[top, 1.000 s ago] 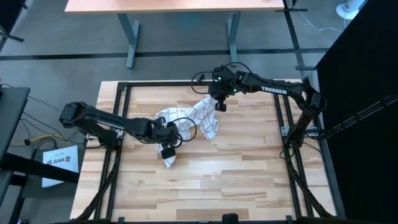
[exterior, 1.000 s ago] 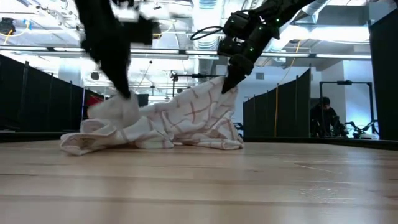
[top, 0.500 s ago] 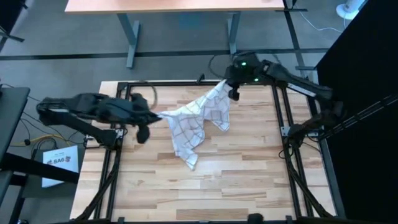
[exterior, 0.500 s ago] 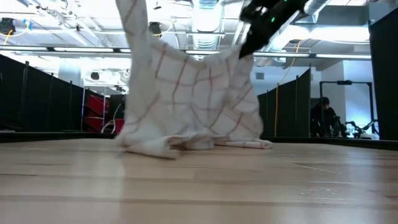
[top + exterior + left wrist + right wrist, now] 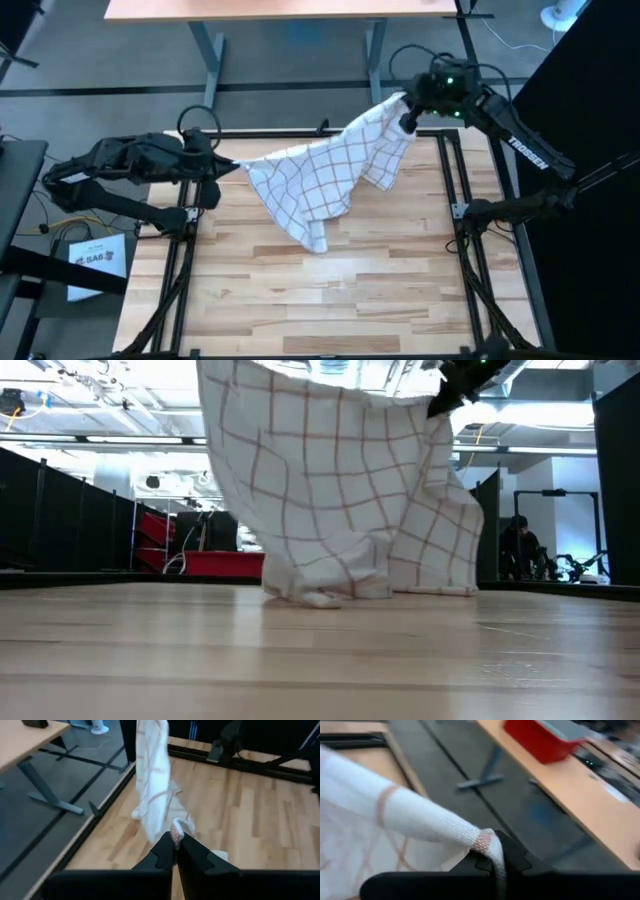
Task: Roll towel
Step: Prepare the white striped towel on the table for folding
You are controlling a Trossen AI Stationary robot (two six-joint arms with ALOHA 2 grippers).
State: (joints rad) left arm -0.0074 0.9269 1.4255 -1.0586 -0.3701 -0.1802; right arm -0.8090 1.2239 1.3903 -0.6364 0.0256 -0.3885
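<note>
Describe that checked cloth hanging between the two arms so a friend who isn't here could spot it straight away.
Look at the wooden table inside the black frame, with a dark arm at either side. The towel is stretched in the air between the left tool and the right tool, each pinching a corner, its lowest fold touching the wood. It is the only fabric there: thin, white, gridded with reddish-brown lines.

In the right wrist view, a corner of the towel point(image 5: 420, 817) is pinched between the two dark fingers point(image 5: 512, 855) of the right tool point(image 5: 492, 857), which are closed on it. The cloth is stretched away from the tool as a thick white band, and thin reddish lines are seen on it. Part of the wooden bench point(image 5: 357, 757) with its dark frame is seen behind. Farther off, a red box point(image 5: 542, 740) is placed on a long light table point(image 5: 580, 805) above a grey floor.
</note>
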